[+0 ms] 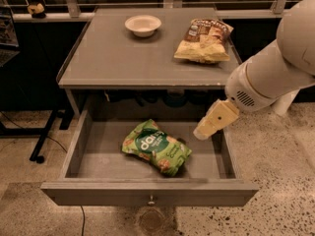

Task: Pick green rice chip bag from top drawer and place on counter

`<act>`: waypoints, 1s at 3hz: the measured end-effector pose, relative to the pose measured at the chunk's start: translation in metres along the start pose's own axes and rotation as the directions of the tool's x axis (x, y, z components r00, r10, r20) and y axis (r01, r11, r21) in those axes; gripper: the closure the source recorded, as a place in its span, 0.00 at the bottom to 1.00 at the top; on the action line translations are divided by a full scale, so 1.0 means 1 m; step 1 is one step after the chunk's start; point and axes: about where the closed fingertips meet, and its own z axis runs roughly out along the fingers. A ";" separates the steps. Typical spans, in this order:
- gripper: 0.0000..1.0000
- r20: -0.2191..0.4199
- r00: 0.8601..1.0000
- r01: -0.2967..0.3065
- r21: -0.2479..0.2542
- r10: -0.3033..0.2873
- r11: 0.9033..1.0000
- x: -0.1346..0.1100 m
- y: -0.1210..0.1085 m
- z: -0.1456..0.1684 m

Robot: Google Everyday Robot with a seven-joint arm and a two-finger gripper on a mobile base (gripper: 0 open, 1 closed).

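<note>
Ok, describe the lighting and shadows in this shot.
Camera view: the counter is evenly lit, without glare; the top drawer darkens toward its back under the counter; the green rice chip bag is bright; the gripper, above the drawer's right side, is lit.

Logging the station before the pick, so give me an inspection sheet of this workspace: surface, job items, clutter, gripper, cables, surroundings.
Surface: grey counter, level, carrying two items on its far half.
Job's things: green rice chip bag lies flat near the middle of the open top drawer.
Clutter: white bowl and yellow-and-brown chip bag on the counter.
Gripper: gripper over the drawer's right part, right of the green bag, apart from it.
Cables: thin cable on the floor below the drawer front.
Surroundings: speckled floor; dark stand leg at left.
</note>
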 end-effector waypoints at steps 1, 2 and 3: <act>0.00 0.000 1.000 0.000 0.000 0.000 1.000 0.000 0.000 0.000; 0.00 0.016 1.000 -0.011 -0.016 0.011 1.000 0.000 0.003 0.005; 0.00 0.029 0.999 -0.032 -0.057 0.034 0.998 0.006 0.007 0.025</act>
